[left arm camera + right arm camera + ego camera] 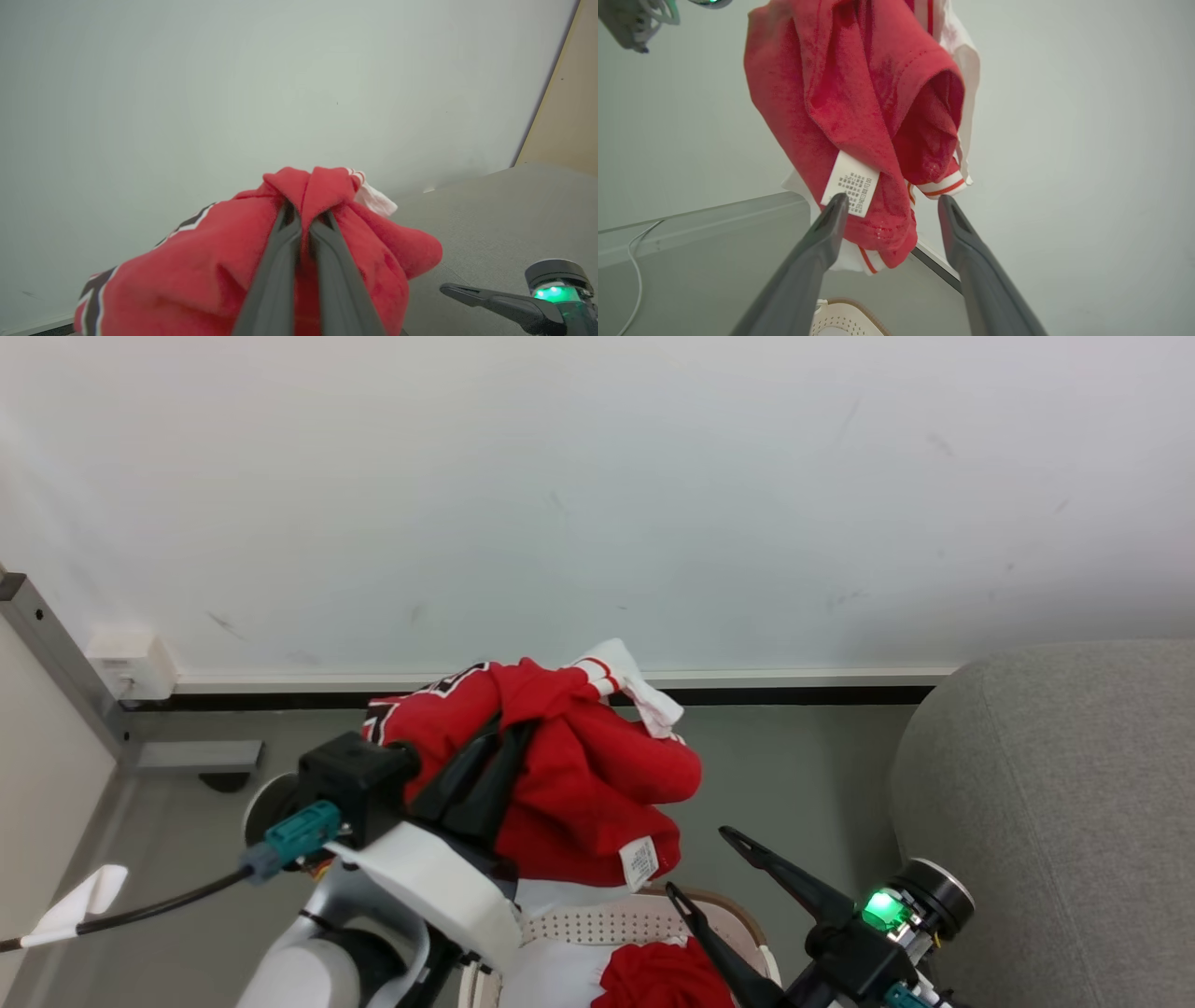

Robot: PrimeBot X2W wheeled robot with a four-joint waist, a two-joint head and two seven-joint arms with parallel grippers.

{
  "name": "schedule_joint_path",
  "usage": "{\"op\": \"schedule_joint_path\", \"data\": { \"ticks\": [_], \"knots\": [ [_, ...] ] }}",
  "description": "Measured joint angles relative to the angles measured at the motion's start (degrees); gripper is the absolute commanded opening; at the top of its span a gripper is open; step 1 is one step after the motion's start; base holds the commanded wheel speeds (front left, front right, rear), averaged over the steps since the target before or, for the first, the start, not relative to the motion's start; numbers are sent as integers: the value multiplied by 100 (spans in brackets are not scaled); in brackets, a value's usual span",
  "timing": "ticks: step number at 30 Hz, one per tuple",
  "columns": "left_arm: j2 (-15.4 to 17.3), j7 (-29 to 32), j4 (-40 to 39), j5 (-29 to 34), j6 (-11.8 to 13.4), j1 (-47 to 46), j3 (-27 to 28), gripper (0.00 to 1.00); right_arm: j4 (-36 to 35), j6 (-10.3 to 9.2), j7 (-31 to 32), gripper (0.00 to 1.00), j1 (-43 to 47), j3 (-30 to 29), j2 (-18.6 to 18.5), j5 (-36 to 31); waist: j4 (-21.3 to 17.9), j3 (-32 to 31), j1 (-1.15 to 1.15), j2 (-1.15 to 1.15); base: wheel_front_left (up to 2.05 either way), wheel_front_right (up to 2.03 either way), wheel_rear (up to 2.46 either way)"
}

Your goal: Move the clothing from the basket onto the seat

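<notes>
Fig., head view: the basket [588, 927] is sitting at the bottom edge betw. your two arms, holding a fold of red clothing [663, 980] on pale white cloth [551, 982]. A second red garment [579, 784] is hanging above the basket, its white tag [639, 861] dangling at the lower edge. The seat [1055, 784] is standing to your right, apart from the garment.

L gripper [509, 728] is pinching the garment. Its fingers are pressing together w/ a bunch of red fabric betw. them, as the left wrist view [302, 219] is showing close up. R gripper [697, 861] is spread wide and holding nothing, tips pointing up toward the garment.

Right wrist view is adding the garment's underside [840, 93], the print on the tag [850, 189], and a red-striped white cuff [943, 183] hanging just above the spread fingers. You cannot tell whether one finger is touching the tag. Left wrist view is adding the black-and-white lettering [96, 298] at the garment's lower left.
</notes>
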Motion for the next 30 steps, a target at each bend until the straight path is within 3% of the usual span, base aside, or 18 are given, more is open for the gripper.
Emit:
{"op": "schedule_joint_path", "data": {
  "ticks": [6,15,16,17,28,29,30],
  "knots": [
    [-169,77,-83,-74,-58,-140,-267,0,622,0,0,100,-864,865,-276,12,141,-30,0,0,0,0,0],
    [-313,126,-13,-167,-131,-229,-611,0,1118,0,0,100,-1599,1271,99,108,324,-81,1,0,0,0,0],
    [-322,125,5,-172,-134,-236,-627,0,1122,0,0,38,-1612,1271,157,174,348,-87,1,0,0,0,0],
    [-324,124,32,-172,-133,-245,-631,0,1141,0,0,0,-1613,1308,199,253,369,-93,1,0,0,0,0],
    [-210,15,246,-151,-18,-247,-515,0,915,0,0,0,-1520,1033,252,511,434,-121,1,0,0,0,0],
    [-204,-15,256,-135,7,-247,-505,17,902,0,0,0,-1492,994,245,511,422,-114,1,0,0,0,0],
    [-205,-44,272,-131,25,-247,-494,42,891,0,0,0,-1462,944,241,510,411,-107,1,0,0,0,0]
  ]
}}
